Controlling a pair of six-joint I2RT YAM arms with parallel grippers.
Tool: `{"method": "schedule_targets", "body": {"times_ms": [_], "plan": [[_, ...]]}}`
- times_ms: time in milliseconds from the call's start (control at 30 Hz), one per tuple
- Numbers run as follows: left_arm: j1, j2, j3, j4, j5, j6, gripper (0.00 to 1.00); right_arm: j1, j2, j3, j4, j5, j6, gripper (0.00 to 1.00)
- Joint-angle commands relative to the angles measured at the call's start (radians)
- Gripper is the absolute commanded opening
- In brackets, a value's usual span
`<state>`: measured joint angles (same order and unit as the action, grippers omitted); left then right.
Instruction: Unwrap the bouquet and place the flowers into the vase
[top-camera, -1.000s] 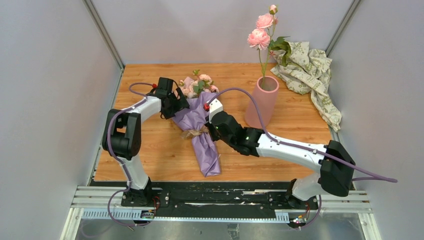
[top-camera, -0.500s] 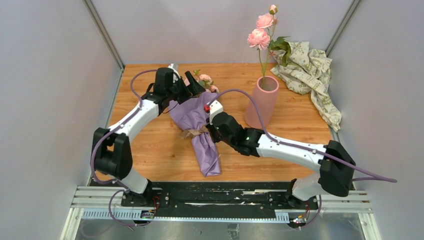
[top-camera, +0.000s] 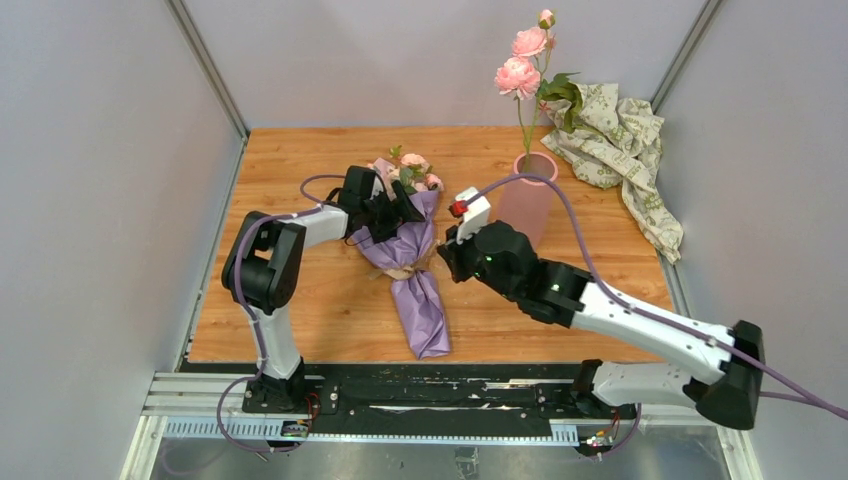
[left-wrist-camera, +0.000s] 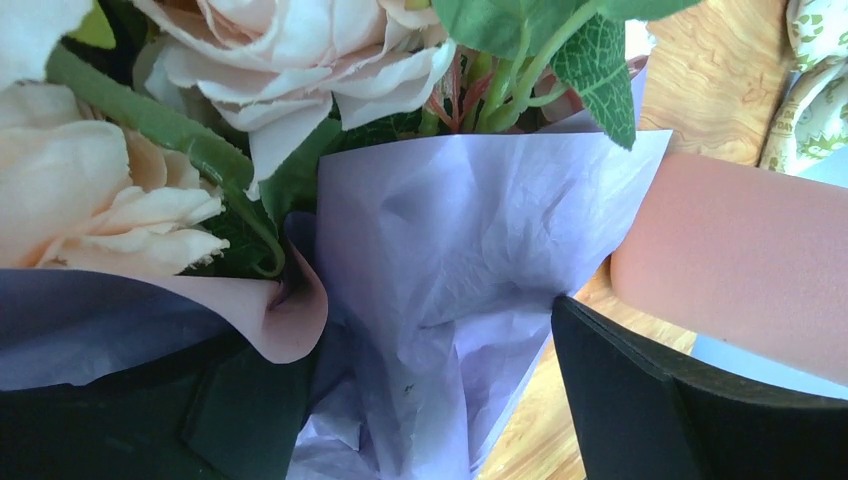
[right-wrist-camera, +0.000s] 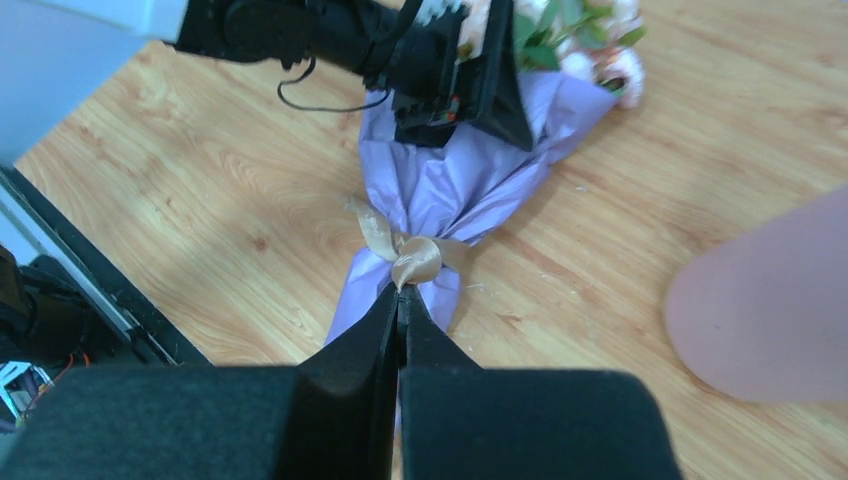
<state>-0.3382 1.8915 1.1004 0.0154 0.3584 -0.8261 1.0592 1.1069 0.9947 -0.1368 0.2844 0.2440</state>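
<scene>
Grey-walled booth, wooden desk (top-camera: 300, 310), two arms bolted at its near edge.

The bouquet (top-camera: 412, 275) lies flat near the middle of the desk. Its pointed tail aims at the near edge and its open mouth at the far edge. Lilac paper with a pink inner side shows at the fold. The flowers (top-camera: 410, 165), small peach-pink blooms with green leaves, are inside the wrap and stick out of the mouth. A tan ribbon (right-wrist-camera: 405, 255) is knotted around the narrow waist of the cone.

The left pincer (left-wrist-camera: 430, 400) is spread wide and straddles the upper part of the wrap just below the blooms. Crumpled lilac paper sits between its two fingers, which are not closed on it.

The right pincer (right-wrist-camera: 400, 295) is closed tight, tips together, its point well above the ribbon knot and to its right. Cannot tell whether a strand is pinched between the tips.

The vase (top-camera: 527, 205), plain pink, stands upright just right of the bouquet, toward the far edge. A tall stem (top-camera: 520, 75) with larger pink blooms rises from it.

Crumpled cream-green patterned paper (top-camera: 620, 140) sits at the far right corner and trails along the right edge.
</scene>
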Motion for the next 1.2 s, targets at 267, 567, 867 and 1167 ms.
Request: {"method": "schedule_targets", "body": {"times_ms": [267,567,867,1167], "plan": [[-0.030,0.010,0.052,-0.107,-0.060,0.071,1.00,-0.010,-0.328,-0.091,-0.182,0.330,-0.127,0.07],[-0.104,-0.493,-0.089,-0.235,-0.436,-0.004,1.00,-0.011,-0.101,-0.157,0.018,0.212,-0.093,0.64],[-0.121,-0.916,-0.620,0.044,-0.423,-0.472,1.00,-0.017,0.052,-0.127,0.091,0.076,-0.072,0.62],[-0.163,-1.304,-0.848,0.016,-0.606,-0.646,0.89,-0.019,0.025,-0.172,0.114,0.032,-0.042,0.61]]}}
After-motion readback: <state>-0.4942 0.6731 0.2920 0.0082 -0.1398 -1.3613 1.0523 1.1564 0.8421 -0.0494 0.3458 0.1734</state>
